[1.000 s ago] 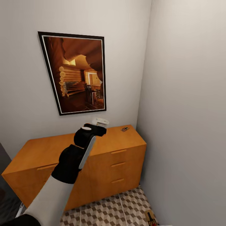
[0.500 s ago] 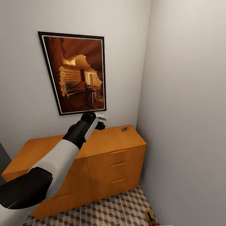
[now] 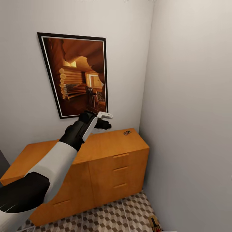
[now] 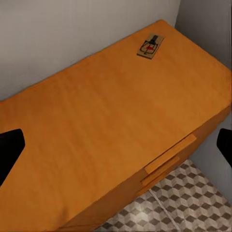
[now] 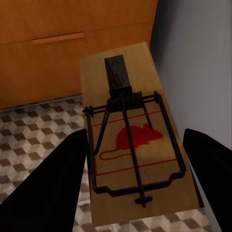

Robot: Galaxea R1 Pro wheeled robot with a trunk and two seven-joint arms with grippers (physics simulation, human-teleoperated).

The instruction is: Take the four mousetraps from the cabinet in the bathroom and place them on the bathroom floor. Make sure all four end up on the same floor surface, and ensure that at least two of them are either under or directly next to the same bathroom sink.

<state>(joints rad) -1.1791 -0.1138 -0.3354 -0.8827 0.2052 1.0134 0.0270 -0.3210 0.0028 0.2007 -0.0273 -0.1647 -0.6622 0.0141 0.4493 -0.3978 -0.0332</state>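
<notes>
A: Left gripper (image 3: 103,120) first?
B: Hovers above the cabinet (image 3: 106,146) top, in front of the framed picture (image 3: 77,75). Jaws spread wide, nothing between them. In the left wrist view the dark fingertips (image 4: 9,150) sit at both picture edges.
A: Mousetrap up there?
B: One mousetrap (image 3: 127,132) lies flat on the cabinet top near the back corner by the right wall (image 3: 193,112), well apart from the left jaws. Left wrist view shows it too, beyond the jaws, not between them.
A: Right side?
B: Second mousetrap (image 5: 133,145) sits between the right gripper (image 5: 140,186) fingers; contact unclear, so can't tell if gripped. Head view catches its end at the bottom edge over the bathroom floor (image 3: 109,216).
</notes>
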